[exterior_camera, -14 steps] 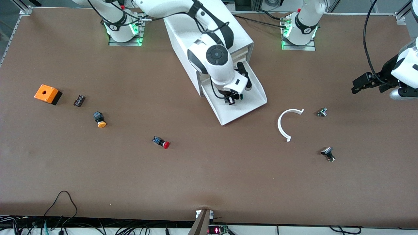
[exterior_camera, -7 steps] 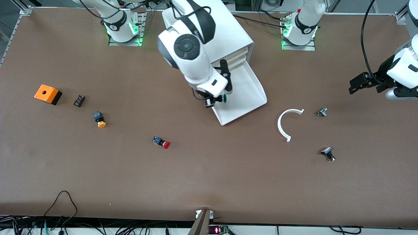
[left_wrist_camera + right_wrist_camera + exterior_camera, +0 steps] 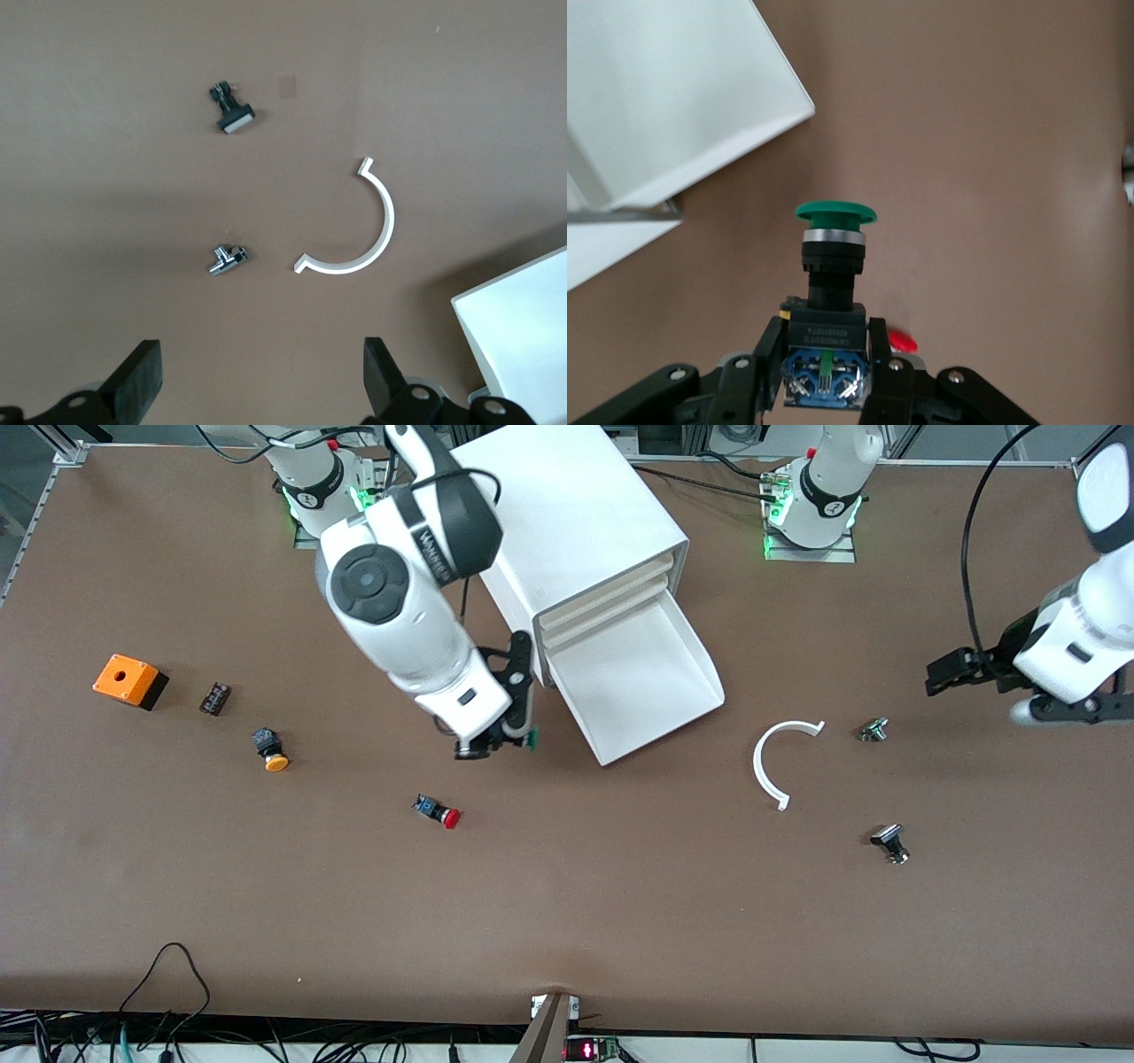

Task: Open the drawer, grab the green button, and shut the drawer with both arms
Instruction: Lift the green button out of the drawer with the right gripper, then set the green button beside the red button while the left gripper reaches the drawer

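The bottom drawer (image 3: 651,677) of the white cabinet (image 3: 576,514) stands pulled out, and its tray shows nothing inside. My right gripper (image 3: 493,746) hangs over the table beside the drawer, toward the right arm's end. It is shut on the button (image 3: 529,738), gripping the dark body while the green cap sticks out. In the right wrist view the button (image 3: 833,257) sits between the fingers of the right gripper (image 3: 825,352), with the drawer (image 3: 673,88) close by. My left gripper (image 3: 951,674) waits open over the table at the left arm's end, holding nothing (image 3: 259,379).
A white curved piece (image 3: 769,766) and two small metal parts (image 3: 874,730) (image 3: 890,842) lie near the left gripper. A red button (image 3: 440,812), an orange-yellow button (image 3: 270,749), a small black part (image 3: 214,698) and an orange box (image 3: 129,680) lie toward the right arm's end.
My right arm has lifted the green button out of the drawer and carried it sideways off the tray, toward the right arm's end. The left gripper has drifted slightly toward the drawer.
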You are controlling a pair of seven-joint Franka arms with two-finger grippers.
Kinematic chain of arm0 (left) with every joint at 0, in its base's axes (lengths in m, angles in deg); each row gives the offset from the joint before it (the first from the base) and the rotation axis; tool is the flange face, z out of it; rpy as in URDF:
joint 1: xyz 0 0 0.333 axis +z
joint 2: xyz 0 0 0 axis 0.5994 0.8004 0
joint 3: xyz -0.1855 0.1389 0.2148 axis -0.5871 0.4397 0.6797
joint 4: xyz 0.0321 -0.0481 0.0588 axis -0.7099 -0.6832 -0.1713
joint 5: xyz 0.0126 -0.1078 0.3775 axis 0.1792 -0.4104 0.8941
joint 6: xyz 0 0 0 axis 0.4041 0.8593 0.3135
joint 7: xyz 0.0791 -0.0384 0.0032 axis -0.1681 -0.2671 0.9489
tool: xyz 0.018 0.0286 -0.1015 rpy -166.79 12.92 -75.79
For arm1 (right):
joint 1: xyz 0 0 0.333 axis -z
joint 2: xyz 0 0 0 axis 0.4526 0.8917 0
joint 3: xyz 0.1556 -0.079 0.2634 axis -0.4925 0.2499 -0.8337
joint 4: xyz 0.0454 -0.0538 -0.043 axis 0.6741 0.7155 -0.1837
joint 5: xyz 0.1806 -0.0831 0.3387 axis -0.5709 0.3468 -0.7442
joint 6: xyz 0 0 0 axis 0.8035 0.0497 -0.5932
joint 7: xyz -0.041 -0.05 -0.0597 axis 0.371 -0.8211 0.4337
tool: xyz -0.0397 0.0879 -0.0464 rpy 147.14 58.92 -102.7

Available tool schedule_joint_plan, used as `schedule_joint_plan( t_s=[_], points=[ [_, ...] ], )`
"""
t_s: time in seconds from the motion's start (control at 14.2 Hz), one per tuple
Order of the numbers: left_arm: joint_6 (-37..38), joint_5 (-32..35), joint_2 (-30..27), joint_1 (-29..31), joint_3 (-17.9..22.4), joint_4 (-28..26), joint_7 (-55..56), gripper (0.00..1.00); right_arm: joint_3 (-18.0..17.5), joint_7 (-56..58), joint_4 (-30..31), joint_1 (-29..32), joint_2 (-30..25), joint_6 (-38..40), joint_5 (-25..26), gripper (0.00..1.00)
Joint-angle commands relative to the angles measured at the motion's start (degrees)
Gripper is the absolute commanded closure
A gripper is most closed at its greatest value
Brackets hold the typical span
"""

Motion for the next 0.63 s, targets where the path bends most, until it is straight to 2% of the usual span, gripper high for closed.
schedule_joint_plan(
  t_s=[0.0, 0.14, 0.35, 0.56],
  points=[
    [0.4, 1.5, 2.8, -0.6, 0.2, 3.1, -1.9, 0.00, 2.1, -0.7, 5.6, 1.6, -1.1, -2.2, -1.3, 0.71],
    [0.3, 1.4, 4.1, -1.3, -0.2, 3.5, -0.6, 0.00, 2.3, -0.6, 9.6, 4.3, -1.1, -4.7, -1.3, 0.71],
    [0.3, 1.4, 4.4, -2.9, -1.1, 3.2, 11.8, 0.00, 2.3, 2.6, 14.3, 9.3, -0.2, -6.4, -1.4, 0.71],
    [-3.4, 0.7, 6.7, -4.5, -2.8, 1.9, 22.0, 0.00, 2.2, 6.8, 19.0, 13.5, 1.6, -14.8, -0.5, 0.70]
  ],
)
